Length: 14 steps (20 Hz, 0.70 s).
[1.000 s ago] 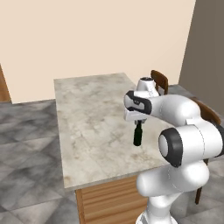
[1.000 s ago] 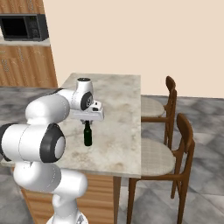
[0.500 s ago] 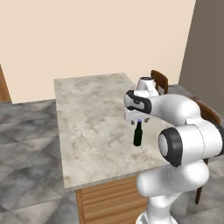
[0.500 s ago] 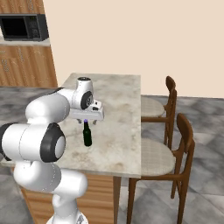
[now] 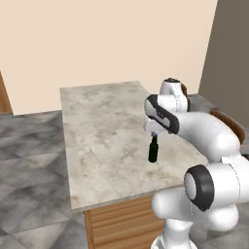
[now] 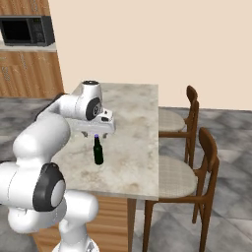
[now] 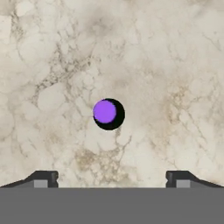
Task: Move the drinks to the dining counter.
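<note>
Bottle (image 5: 153, 151): stands upright on the dining counter (image 5: 102, 131), well in from every edge, purple cap (image 7: 104, 111) on top.
Gripper (image 6: 97, 133): higher than the cap but off to one side of it, pointing straight down; fingertips (image 7: 43, 178) spread wide apart, nothing between them. The hand view looks down on the cap, which lies ahead of the tips.
Contact: none visible; in the side views a narrow gap appears between hand and cap, though it is too small to be sure.
Task status: judged part done. This drink is on the counter; no can is visible on it.
Risk 1: a sideways swing before the hand rises could catch the neck and tip the tall, narrow bottle.
Risk 2: a toppled bottle would likely roll on the smooth marble toward the chairs (image 6: 194, 147).
Risk 3: the arm's elbow sweeps low over the near edge when the base turns away; the bottle lies within that arc.
Recommendation: lift straight up first, then retreat.
</note>
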Motion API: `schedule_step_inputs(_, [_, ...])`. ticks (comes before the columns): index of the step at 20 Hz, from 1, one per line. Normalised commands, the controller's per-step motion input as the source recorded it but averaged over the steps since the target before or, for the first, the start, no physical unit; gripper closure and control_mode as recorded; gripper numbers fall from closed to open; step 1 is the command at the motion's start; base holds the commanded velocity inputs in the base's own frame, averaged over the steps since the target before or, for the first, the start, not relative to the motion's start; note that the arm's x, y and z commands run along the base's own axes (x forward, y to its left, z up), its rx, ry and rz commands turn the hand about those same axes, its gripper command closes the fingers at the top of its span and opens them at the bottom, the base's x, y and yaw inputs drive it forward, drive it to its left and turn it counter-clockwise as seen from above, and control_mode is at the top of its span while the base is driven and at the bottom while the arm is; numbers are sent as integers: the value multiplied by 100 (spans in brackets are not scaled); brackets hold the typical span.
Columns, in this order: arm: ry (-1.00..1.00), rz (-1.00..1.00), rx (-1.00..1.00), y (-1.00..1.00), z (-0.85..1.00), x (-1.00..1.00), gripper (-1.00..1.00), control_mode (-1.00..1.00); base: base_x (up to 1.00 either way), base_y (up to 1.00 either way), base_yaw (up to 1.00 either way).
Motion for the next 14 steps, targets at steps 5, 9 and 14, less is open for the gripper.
schedule_step_inputs(5, [-10, 0, 0, -1, 39, -70, -100, -100, 0, 0, 0])
schedule_step_inputs(9, [-4, -2, 0, 0, 44, -58, -100, -100, 0, 0, 0])
schedule_step_inputs(14, [-1, -4, 0, 0, 35, -52, -100, -100, 0, 0, 0])
